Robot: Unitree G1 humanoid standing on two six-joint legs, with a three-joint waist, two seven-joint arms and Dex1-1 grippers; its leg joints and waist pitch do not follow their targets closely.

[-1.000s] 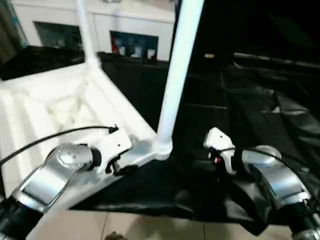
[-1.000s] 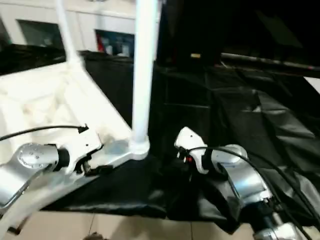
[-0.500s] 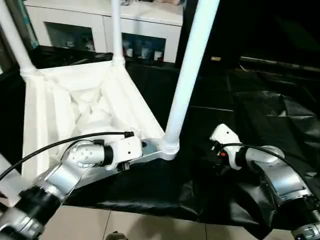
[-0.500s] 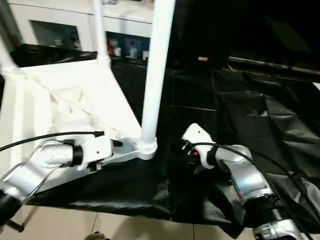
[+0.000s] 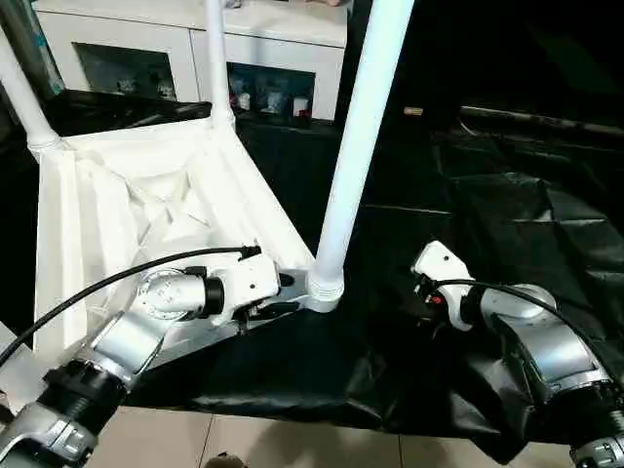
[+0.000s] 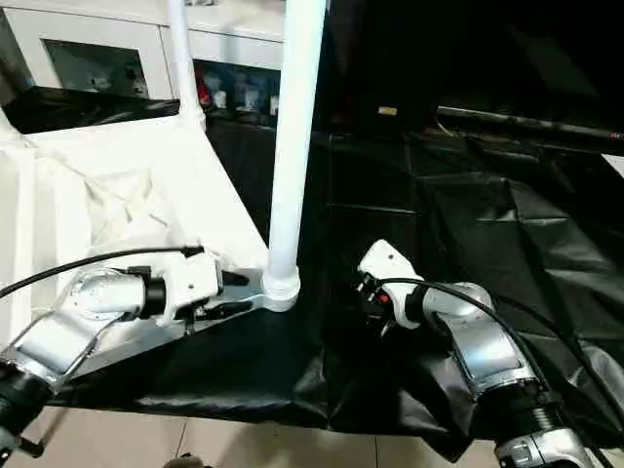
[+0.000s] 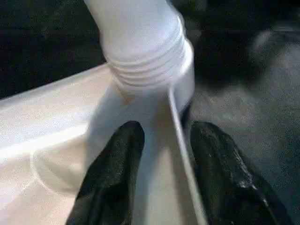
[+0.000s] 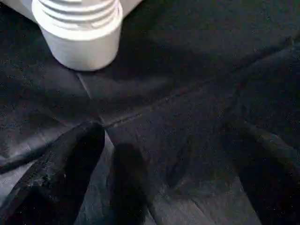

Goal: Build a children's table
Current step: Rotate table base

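Left eye view: children's table (image 5: 117,210) lies upside down, legs (image 5: 357,146) pointing up.

Tops of all three upright legs on the children's table (image 5: 146,210) run past the frame edge; nearest leg (image 5: 356,146) cut high up. Table's near-left corner hidden behind the left forearm (image 5: 107,356). Left gripper (image 7: 161,140) straddles the table rim just beside the nearest leg's socket; contact not resolvable, wrist view blurred. Cabinet (image 5: 263,58) contents behind the table: small, unreadable. Right gripper (image 8: 164,159) fingertips hard to see against the black sheet.
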